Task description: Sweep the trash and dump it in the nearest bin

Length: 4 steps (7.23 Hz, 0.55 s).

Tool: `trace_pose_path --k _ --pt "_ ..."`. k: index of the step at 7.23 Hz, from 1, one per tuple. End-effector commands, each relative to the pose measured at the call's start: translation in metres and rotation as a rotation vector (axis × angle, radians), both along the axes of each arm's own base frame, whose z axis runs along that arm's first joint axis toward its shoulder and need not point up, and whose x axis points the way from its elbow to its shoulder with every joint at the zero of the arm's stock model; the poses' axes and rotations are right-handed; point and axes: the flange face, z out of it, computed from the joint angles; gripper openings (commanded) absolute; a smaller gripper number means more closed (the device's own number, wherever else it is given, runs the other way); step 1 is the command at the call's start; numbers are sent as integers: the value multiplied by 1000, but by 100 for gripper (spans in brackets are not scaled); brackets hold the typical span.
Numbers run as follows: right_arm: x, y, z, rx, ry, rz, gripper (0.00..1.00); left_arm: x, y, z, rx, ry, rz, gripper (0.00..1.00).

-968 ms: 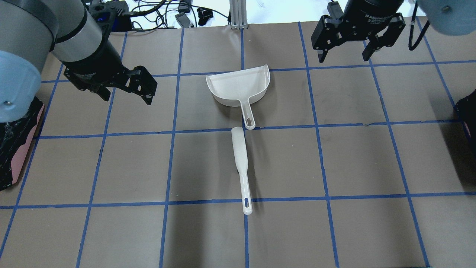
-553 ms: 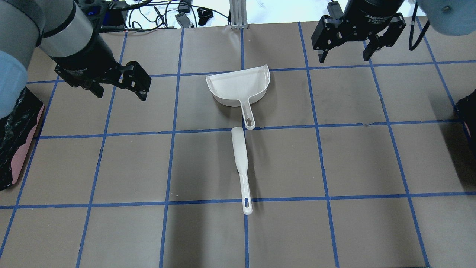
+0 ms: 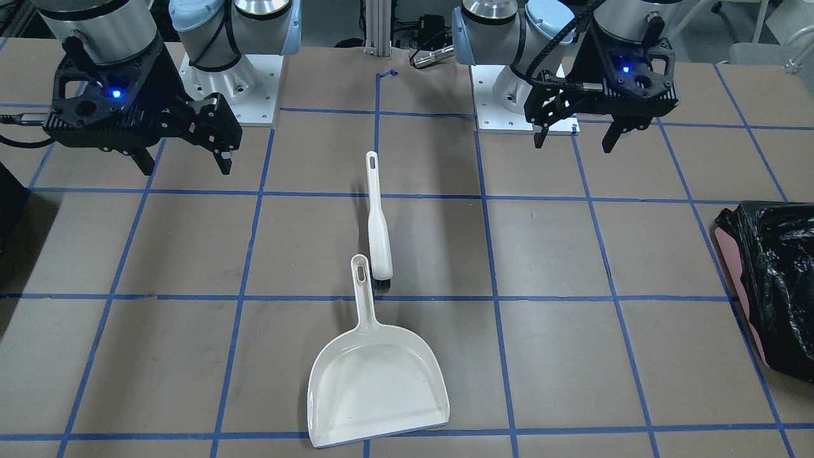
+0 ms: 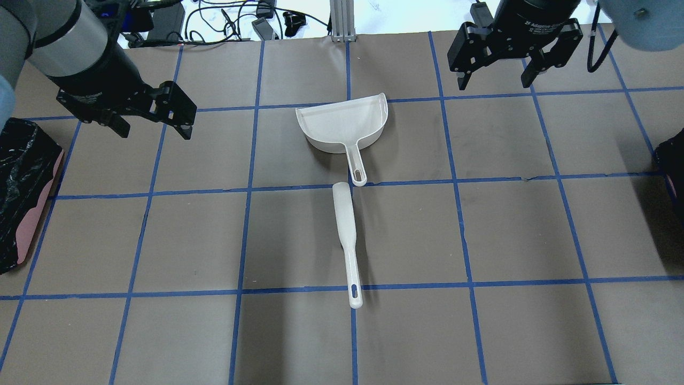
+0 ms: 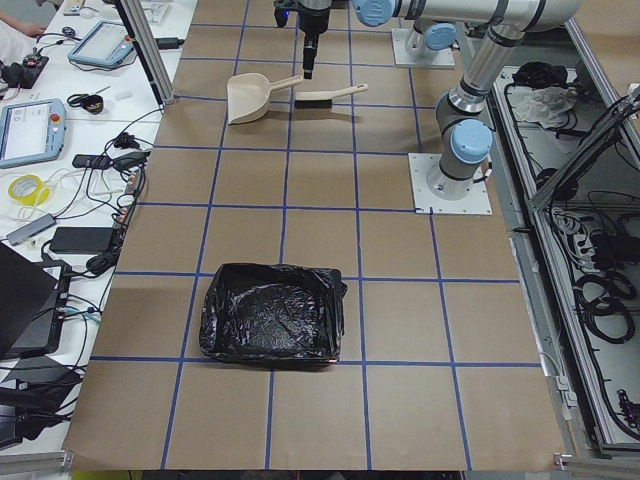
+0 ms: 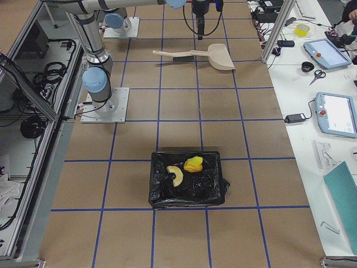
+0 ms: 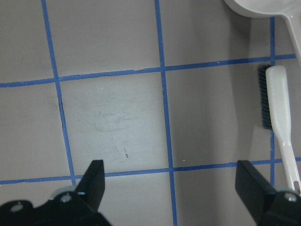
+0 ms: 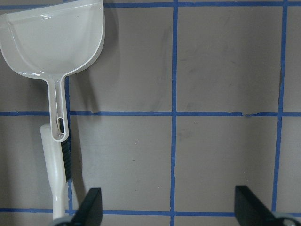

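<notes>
Hovering released and empty, my left hand [image 4: 155, 131] and right hand [image 4: 493, 84] flank the dustpan [image 4: 342, 123] and brush [image 4: 346, 235] at mid-table. I see trash [image 6: 193, 163] inside the bin [image 6: 159, 192] near the table's right end, well apart from both hands.

Bright, sharp (soft overhead shadows)

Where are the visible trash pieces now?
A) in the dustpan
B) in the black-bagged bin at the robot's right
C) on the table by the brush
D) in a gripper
B: the exterior right view shows the pale slice and a yellow lump lying in the black-bagged bin.
</notes>
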Motion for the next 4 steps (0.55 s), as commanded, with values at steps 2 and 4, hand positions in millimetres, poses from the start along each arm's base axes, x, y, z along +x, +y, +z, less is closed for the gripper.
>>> trace_pose_path --k 2,4 --pt "0 2 2 -3 0 1 100 1 -1 -6 5 8 5 100" --pt "0 2 2 -3 -1 1 100 2 -1 -4 2 5 7 100"
